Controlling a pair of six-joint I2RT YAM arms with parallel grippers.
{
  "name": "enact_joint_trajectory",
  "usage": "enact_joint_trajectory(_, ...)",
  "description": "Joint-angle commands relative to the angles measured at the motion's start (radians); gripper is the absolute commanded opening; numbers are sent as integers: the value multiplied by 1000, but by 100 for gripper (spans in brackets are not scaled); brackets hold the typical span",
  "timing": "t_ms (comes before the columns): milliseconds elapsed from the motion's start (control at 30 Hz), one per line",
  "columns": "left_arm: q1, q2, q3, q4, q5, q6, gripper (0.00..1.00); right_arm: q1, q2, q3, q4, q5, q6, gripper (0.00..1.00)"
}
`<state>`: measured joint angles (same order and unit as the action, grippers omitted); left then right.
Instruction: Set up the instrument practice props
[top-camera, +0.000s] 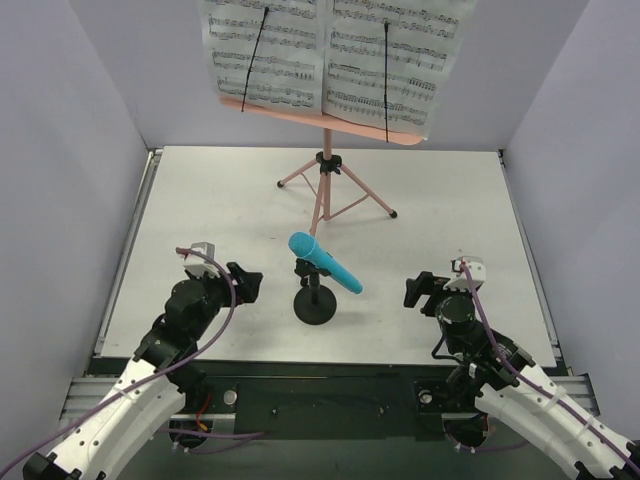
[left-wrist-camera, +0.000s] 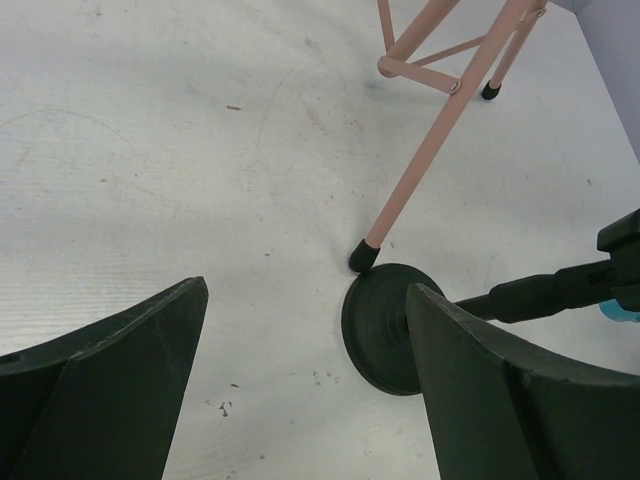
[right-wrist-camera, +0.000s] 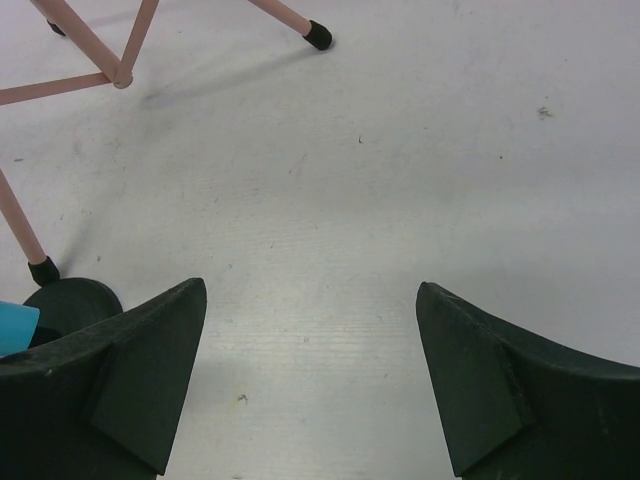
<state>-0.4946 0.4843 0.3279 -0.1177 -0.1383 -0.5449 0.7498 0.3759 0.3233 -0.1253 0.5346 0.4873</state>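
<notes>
Left gripper (left-wrist-camera: 305, 300): fingers spread, holding nothing, low over white table (top-camera: 450, 200), left of mic stand (top-camera: 315, 307).
Right gripper (right-wrist-camera: 310, 295): fingers spread, holding nothing, right of mic stand, apart from it.
Blue microphone (top-camera: 325, 263): sits tilted in clip atop mic stand, head toward far left.
Pink music stand (top-camera: 322, 190): upright at table's far middle; near tripod foot just beside mic stand's round base, contact unclear.
Two sheet-music pages (top-camera: 265, 50): side by side on stand's desk, each under a black retainer.

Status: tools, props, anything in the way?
Both open, empty: left tool, right tool. Blue microphone in mic stand; pages on music stand. One tripod foot right beside mic stand.
</notes>
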Motion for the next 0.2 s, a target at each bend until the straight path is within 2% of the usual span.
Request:
enact_joint_trajectory(0,4,-21,14,10,-34,19,91,3,11,-1,1,39,16,81)
enact_joint_trajectory(167,4,-46,20,-11,-56,37,91,3,9,3,3,39,16,81)
